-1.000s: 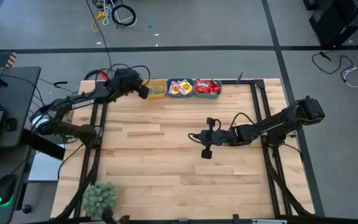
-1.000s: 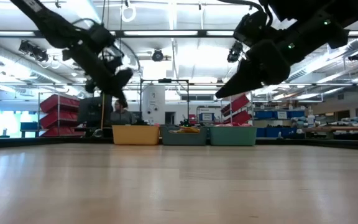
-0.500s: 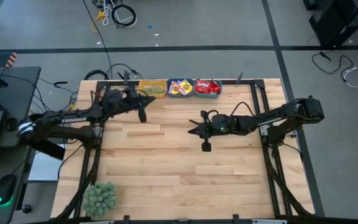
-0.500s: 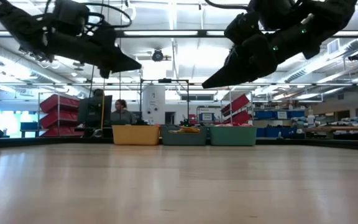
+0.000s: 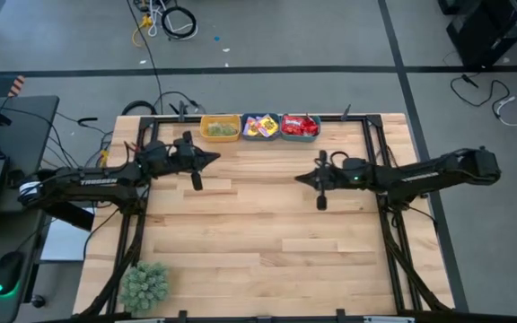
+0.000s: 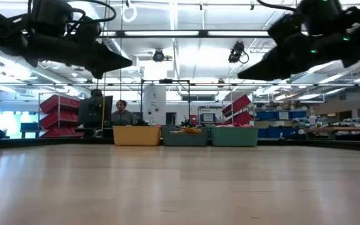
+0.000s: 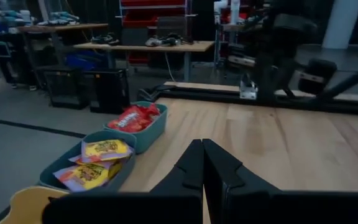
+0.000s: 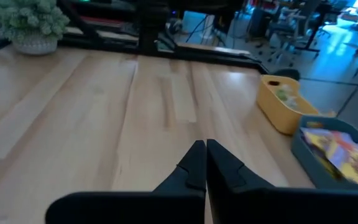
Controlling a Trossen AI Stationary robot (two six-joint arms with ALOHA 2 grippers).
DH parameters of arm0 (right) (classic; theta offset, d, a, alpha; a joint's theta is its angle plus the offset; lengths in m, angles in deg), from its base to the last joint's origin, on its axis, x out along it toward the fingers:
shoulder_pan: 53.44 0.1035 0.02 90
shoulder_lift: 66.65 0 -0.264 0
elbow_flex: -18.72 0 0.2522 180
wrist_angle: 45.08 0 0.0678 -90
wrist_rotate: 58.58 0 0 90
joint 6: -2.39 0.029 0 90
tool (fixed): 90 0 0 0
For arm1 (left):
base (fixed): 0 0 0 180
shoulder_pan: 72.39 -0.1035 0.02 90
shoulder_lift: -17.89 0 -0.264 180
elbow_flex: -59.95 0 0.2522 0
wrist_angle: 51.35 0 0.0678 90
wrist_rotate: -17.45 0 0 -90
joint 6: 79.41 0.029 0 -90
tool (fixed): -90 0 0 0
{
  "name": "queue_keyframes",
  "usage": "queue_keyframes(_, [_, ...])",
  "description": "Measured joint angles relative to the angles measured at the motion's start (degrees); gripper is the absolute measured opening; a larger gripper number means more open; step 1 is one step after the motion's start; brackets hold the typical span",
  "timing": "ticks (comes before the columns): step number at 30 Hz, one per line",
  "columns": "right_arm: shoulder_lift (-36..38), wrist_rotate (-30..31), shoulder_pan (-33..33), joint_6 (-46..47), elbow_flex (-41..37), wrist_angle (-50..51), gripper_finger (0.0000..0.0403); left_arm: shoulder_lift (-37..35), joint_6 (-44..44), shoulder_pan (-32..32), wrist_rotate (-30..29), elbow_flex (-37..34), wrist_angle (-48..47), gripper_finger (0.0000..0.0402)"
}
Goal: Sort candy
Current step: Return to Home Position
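Above the table (image 5: 258,233), the left gripper (image 5: 212,156) and right gripper (image 5: 300,177) hover with fingers pressed together, holding nothing. Beyond them at the far edge, the row of bins (image 6: 184,137) holds the candy (image 5: 260,126): green pieces (image 5: 223,131), yellow packets (image 7: 104,149), red packets (image 7: 132,117).

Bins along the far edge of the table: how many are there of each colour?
Yellow bin: 1
Blue-green bins: 2
Total: 3
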Motion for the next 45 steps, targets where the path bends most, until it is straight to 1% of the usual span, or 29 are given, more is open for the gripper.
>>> queue_keyframes(5, [9.39, 0.01, -1.24, 1.06, -6.06, 0.22, 0.0000, -0.03, 0.70, 1.68, 0.12, -0.93, 1.11, 0.0000])
queue_keyframes(10, [18.14, 0.02, -2.02, 1.42, -10.43, 0.86, 0.0000, -0.47, 1.89, 1.99, 0.34, -0.87, 2.01, 0.0000])
queue_keyframes(13, [22.98, 0.80, -2.38, 1.43, -11.40, 5.03, 0.0000, -0.53, 2.02, 2.04, 0.58, -0.87, 2.25, 0.0000])
queue_keyframes(17, [29.27, 4.51, -2.42, 1.92, -11.44, 12.37, 0.0000, -0.54, 2.14, 2.06, 0.64, -0.87, 2.27, 0.0000])
queue_keyframes(19, [32.51, 4.61, -2.42, 2.76, -11.48, 15.18, 0.0000, -0.54, 2.14, 2.04, 0.66, -0.87, 2.64, 0.0000])
queue_keyframes(21, [35.60, 4.59, -2.39, 2.89, -12.21, 15.53, 0.0000, -0.53, 2.40, 2.06, 0.72, -0.87, 2.65, 0.0000])
queue_keyframes(26, [44.78, 4.46, -2.39, 4.55, -17.68, 15.03, 0.0000, -0.52, 2.97, 2.04, 2.07, -0.87, 2.75, 0.0000])
queue_keyframes(30, [51.37, 4.97, -2.02, 6.11, -17.60, 21.44, 0.0000, -1.25, 3.01, 2.06, 3.80, -0.85, 2.94, 0.0000])
queue_keyframes(34, [57.93, 9.49, -1.27, 5.70, -17.60, 28.12, 0.0000, -3.88, 3.11, 2.06, 5.00, -0.90, 2.11, 0.0000])
queue_keyframes(38, [60.59, 7.66, -1.12, 5.43, -17.60, 28.62, 0.0000, -8.50, 2.72, 2.06, 5.47, -4.67, 5.08, 0.0000])
queue_keyframes(41, [60.66, 7.58, -1.19, 5.26, -17.60, 28.55, 0.0000, -11.78, 0.38, 2.05, 5.45, -8.42, 7.90, 0.0000])
queue_keyframes(45, [59.99, 7.56, -1.37, 5.50, -17.60, 28.55, 0.0000, -15.33, -0.91, 2.06, 5.38, -11.98, 8.23, 0.0000])
